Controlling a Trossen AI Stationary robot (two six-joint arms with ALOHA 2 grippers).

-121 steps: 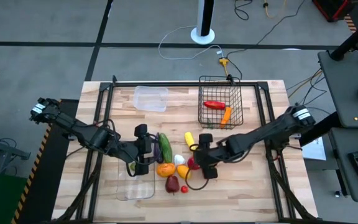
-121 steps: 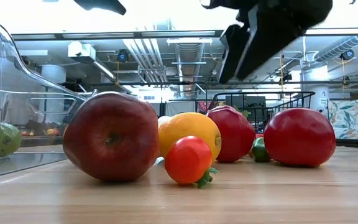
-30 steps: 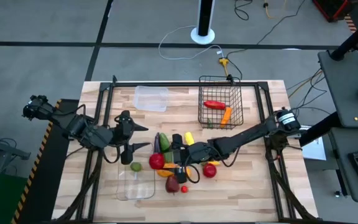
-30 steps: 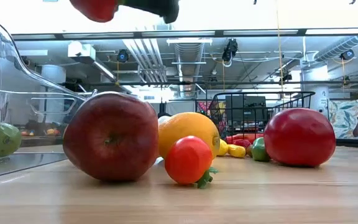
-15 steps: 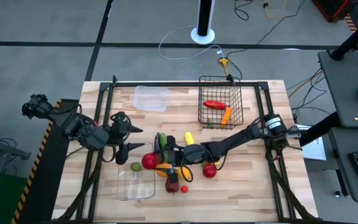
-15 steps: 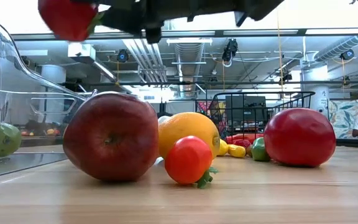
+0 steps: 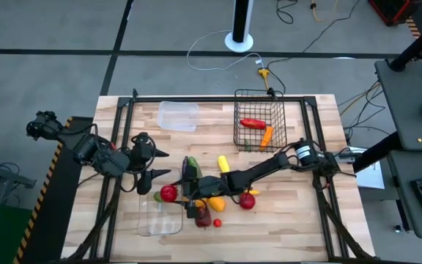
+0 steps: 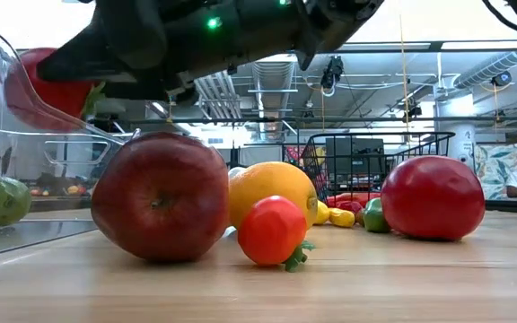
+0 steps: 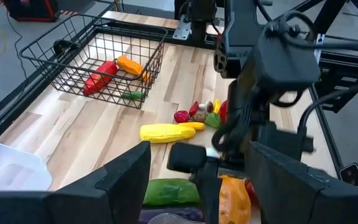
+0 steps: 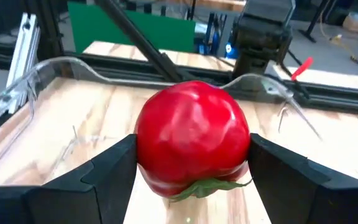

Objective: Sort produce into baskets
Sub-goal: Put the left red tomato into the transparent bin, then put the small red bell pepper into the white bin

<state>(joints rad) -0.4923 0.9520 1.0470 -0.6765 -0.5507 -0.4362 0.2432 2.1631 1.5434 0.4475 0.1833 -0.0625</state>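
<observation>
Produce is lying in a little pile in the middle of the wooden table (image 7: 306, 220), and one red tomato (image 7: 168, 193) is hanging up in the air. The right gripper (image 10: 191, 171) is squeezing that tomato between its two dark fingers (image 10: 98, 180), with the fingers pressing on both sides of it. The right arm is reaching far across the table, and the tomato is hanging over the far half of the long clear tray (image 7: 160, 216). A small green fruit (image 7: 157, 196) is lying in the tray, just beside the tomato. The left gripper (image 7: 152, 174) is waiting just beside the tray with its fingers spread wide apart and nothing between them. On the table under the right arm, a dark red apple (image 8: 161, 197), an orange fruit (image 8: 275, 190), a small tomato (image 8: 271, 231) and a big red tomato (image 8: 432, 197) are sitting close together. A green cucumber (image 9: 169, 191) and a yellow piece (image 9: 166, 132) are lying near them. The black wire basket (image 7: 259, 121) is standing farther back with a red pepper (image 7: 252, 123) and an orange carrot (image 7: 267, 136) inside. The small clear tub (image 7: 177, 116) is sitting at the back of the table.
</observation>
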